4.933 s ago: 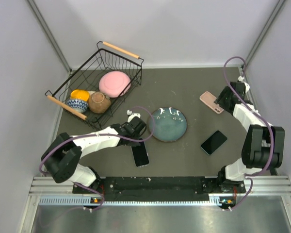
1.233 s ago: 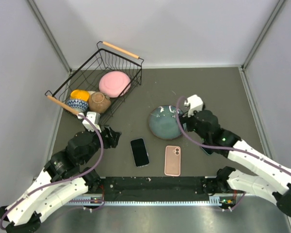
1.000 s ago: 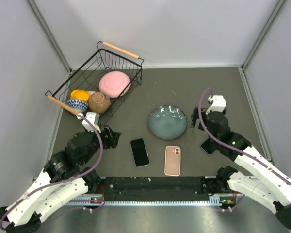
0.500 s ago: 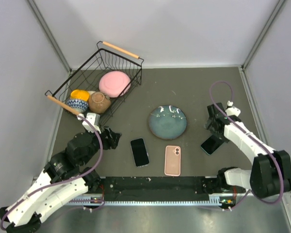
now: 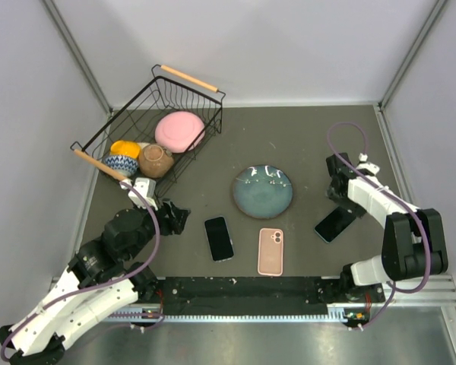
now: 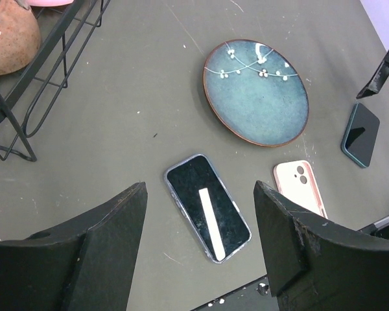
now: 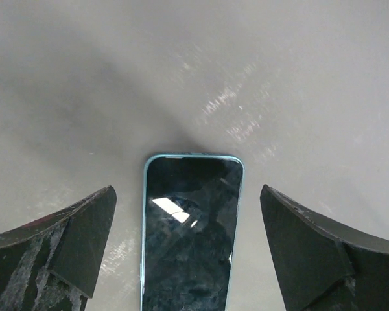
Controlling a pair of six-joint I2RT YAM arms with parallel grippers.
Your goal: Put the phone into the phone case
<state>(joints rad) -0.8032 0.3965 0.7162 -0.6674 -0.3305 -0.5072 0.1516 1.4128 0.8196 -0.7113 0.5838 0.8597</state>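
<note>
A teal-rimmed phone (image 5: 335,223) (image 7: 191,233) lies screen up at the right of the table. My right gripper (image 5: 337,199) (image 7: 187,194) hangs open just above its far end, one finger on each side, touching nothing. A pink phone-shaped piece (image 5: 270,251) (image 6: 299,188) lies back up with two camera holes near the front middle; it looks like the phone case. Left of it lies a dark phone-shaped piece with a clear rim (image 5: 219,238) (image 6: 207,207). My left gripper (image 5: 171,217) (image 6: 200,189) is open and empty, held above the table to the left of that piece.
A teal plate (image 5: 263,192) sits mid-table between the two arms. A black wire basket (image 5: 148,125) with bowls and a pink dish stands at the back left. Grey walls close in the table on three sides.
My right arm swung from the plate out to the right and came down over the teal-rimmed phone, its jaws widening. The pink piece now rests at the front middle. The left arm rose and its gripper opened.
</note>
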